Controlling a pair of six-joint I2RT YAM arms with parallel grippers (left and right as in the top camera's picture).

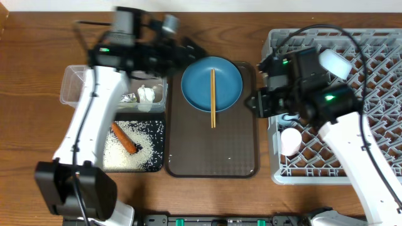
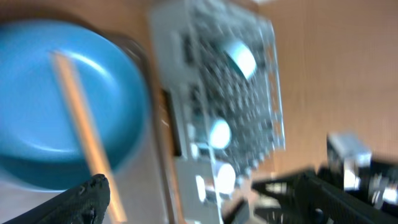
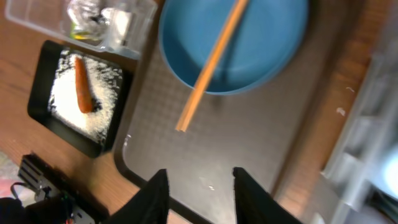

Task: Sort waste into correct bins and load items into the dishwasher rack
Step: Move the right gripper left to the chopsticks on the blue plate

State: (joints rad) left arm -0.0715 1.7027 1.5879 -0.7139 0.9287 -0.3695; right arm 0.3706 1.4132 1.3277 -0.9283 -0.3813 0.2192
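The pair of wooden chopsticks (image 1: pixel 213 97) lies close together across the large round blue plate (image 1: pixel 211 83). The plate sits at the far end of the dark brown serving tray (image 1: pixel 210 157), between the bins and the grey plastic lattice rack (image 1: pixel 370 94). The chopsticks look light, stiff and smooth, so they would probably roll or skid on the glazed plate if nudged. The best place to take them seems to be the near end, which overhangs the plate rim above the tray and leaves room for a finger on each side. The plate itself looks hard, slick and heavier, and probably breakable if it is ceramic. Its raised rim is the only real place to pinch it, and the chopsticks would slide off if it tipped.

The right gripper (image 3: pixel 199 190) hovers by the right edge of the serving tray with its jaws apart and nothing between them. The left gripper (image 2: pixel 202 193) is blurred but also spread wide and empty, up near the plate's far edge.

The crumpled white napkins (image 1: pixel 146 94) and a small yellow-green wrapper (image 3: pixel 79 28) are in the clear rectangular plastic tub (image 1: pixel 75 85). The thin orange carrot (image 1: pixel 124 138) lies on white rice grains (image 1: pixel 141 141) in the shallow black tray (image 1: pixel 160 147). A pinkish-white cup (image 1: pixel 290 139) stands in the rack.

No brand or label can be read — the wrapper's print is too small and blurred.
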